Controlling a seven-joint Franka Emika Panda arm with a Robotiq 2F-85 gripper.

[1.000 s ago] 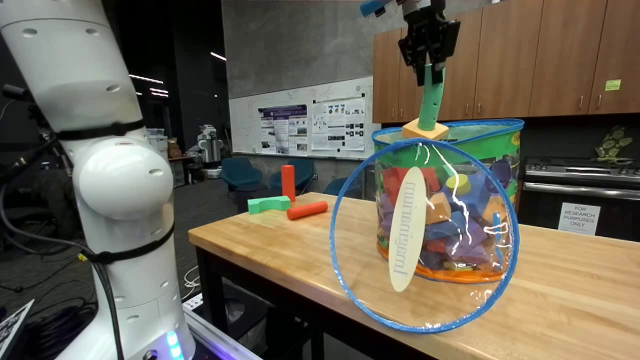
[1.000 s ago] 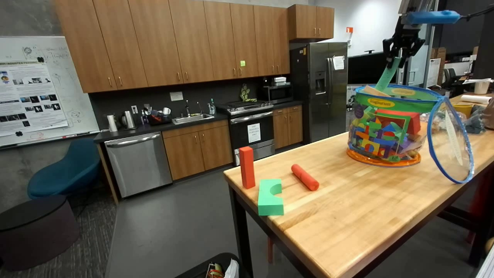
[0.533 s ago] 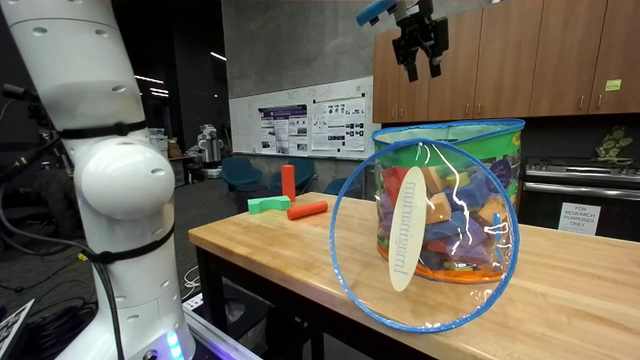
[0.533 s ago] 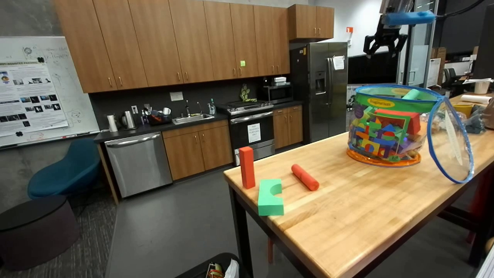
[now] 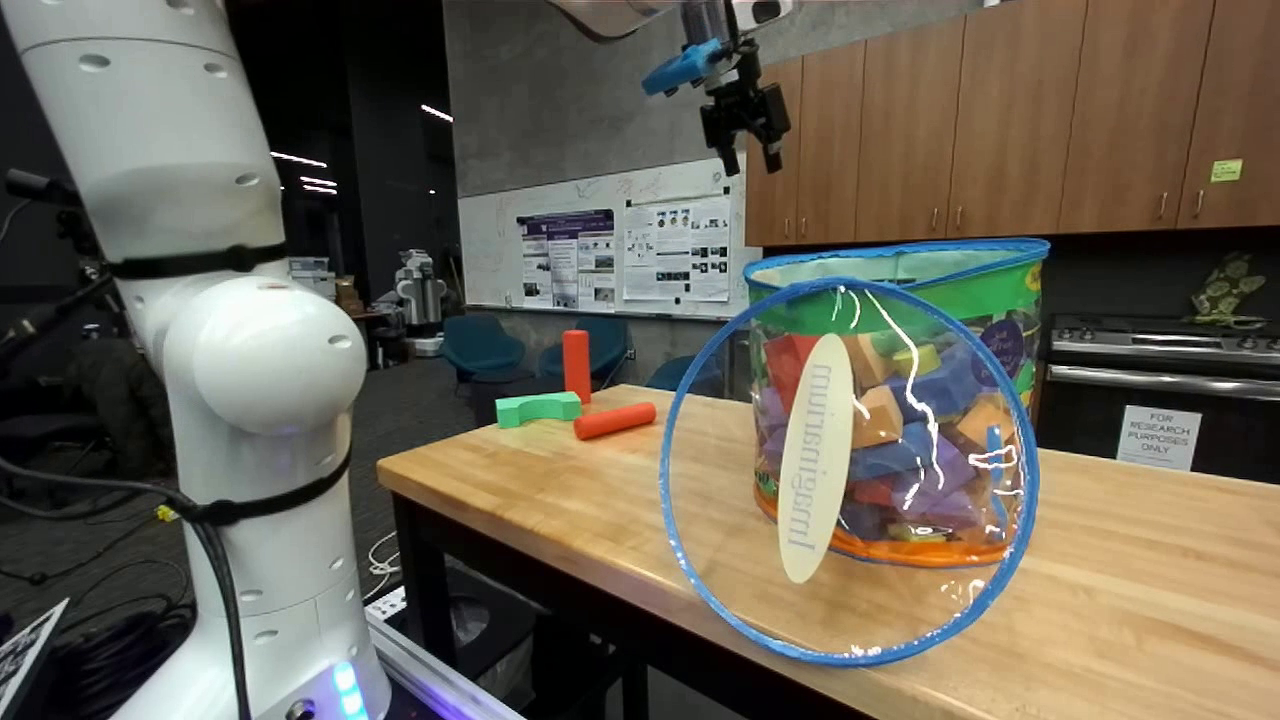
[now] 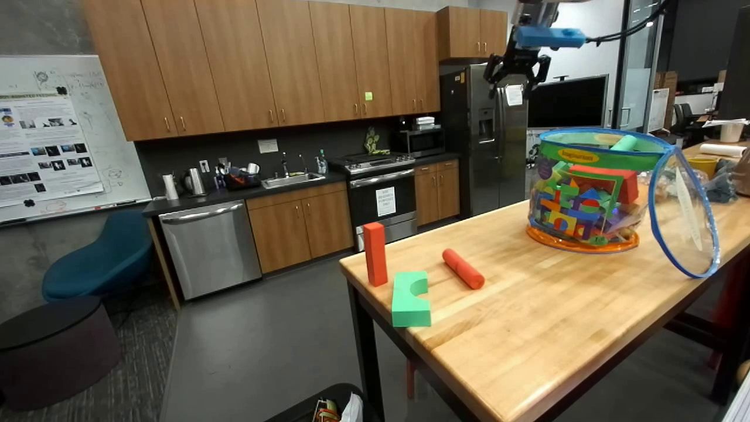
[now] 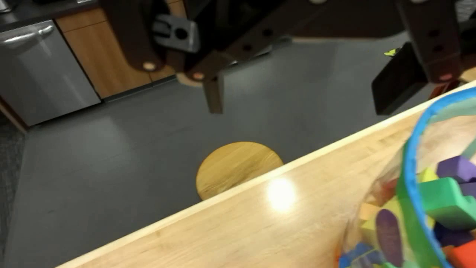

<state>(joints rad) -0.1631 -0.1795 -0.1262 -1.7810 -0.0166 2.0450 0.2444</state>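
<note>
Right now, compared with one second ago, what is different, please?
The gripper opened, let go of the long green block and moved leftward in both exterior views. That block and a tan block seem to have dropped into the bag. The lid, standing red block, red cylinder and green notched block stayed put.

The bench (image 6: pixel 498 334) has a pale, striped wooden top on dark legs (image 6: pixel 364 346). Near one corner a tall red block (image 6: pixel 375 255) stands upright on it. Just beside that, close to the edge, a green block (image 6: pixel 404 302) with a half-round notch lies flat. A red cylinder (image 6: pixel 463 269) rests on its side near both. Well apart from these three, a clear round tub (image 6: pixel 606 161) sits upright on its orange base (image 6: pixel 577 245). Its blue-edged lid (image 5: pixel 825 460) hangs open, slanting down; whether it touches the bench cannot be told.
</note>
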